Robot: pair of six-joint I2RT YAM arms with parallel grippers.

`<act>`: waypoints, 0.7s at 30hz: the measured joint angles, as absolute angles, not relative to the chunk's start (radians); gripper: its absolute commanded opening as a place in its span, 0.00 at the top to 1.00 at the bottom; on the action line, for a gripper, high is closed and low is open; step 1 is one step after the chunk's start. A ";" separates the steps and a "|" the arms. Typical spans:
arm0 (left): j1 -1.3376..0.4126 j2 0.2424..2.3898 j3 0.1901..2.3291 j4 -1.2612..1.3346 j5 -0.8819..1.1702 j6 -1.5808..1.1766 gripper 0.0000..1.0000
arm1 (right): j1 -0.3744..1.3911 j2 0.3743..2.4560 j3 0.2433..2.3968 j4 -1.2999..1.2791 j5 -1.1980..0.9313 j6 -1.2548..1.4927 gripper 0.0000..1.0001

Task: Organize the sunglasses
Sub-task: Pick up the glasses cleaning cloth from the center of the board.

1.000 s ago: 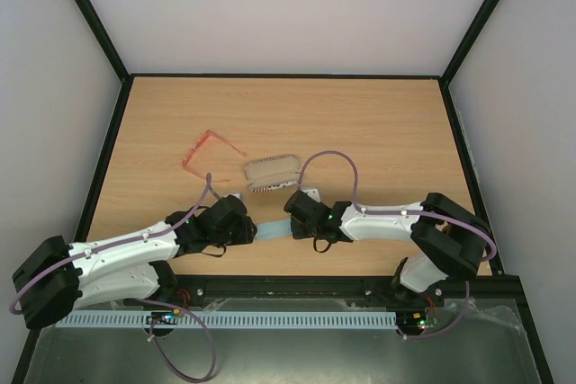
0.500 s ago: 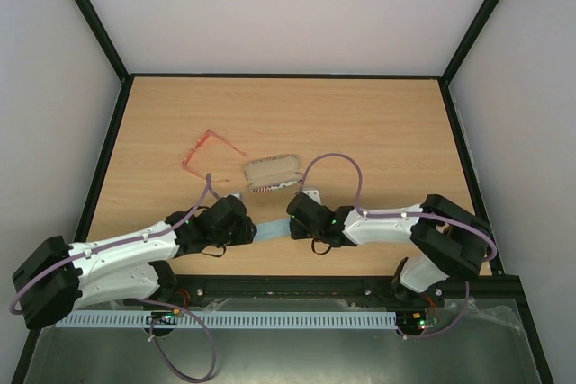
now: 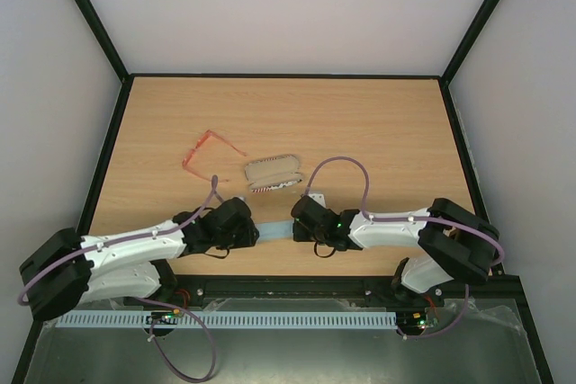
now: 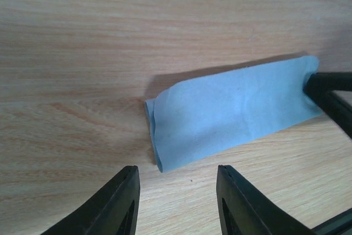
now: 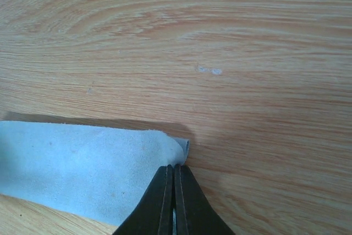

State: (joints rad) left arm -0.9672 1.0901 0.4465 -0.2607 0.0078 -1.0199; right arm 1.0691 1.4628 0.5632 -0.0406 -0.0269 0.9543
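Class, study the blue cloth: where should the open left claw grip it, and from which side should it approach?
Grip the cloth's free folded end, the one facing the left claw. Come in along its length from that end: the right claw pinches the opposite corner, and the shadow suggests this end sits slightly raised.

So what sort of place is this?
Probably a lab robot cell: a wooden tabletop boxed in by black frame rails and white walls, left arm and right arm bolted at its near edge, with sunglasses, a case and a blue cloth as props.
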 measured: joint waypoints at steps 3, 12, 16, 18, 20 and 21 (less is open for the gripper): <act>-0.987 1.135 0.447 -0.256 0.006 -1.027 0.64 | 1.069 1.459 0.559 -0.039 -0.027 0.958 0.99; -0.999 1.243 0.479 -0.244 -0.023 -1.032 0.68 | 1.069 1.456 0.551 -0.028 -0.028 0.959 0.99; -0.999 1.274 0.502 -0.245 -0.038 -1.028 0.72 | 1.069 1.453 0.545 -0.019 -0.028 0.959 0.99; -0.999 1.290 0.512 -0.247 -0.046 -1.026 0.73 | 1.069 1.453 0.544 -0.017 -0.028 0.958 0.99; -0.999 1.304 0.523 -0.250 -0.054 -1.023 0.73 | 1.069 1.451 0.542 -0.014 -0.028 0.958 0.99; -0.999 1.312 0.529 -0.250 -0.057 -1.021 0.74 | 1.069 1.451 0.541 -0.013 -0.028 0.958 0.99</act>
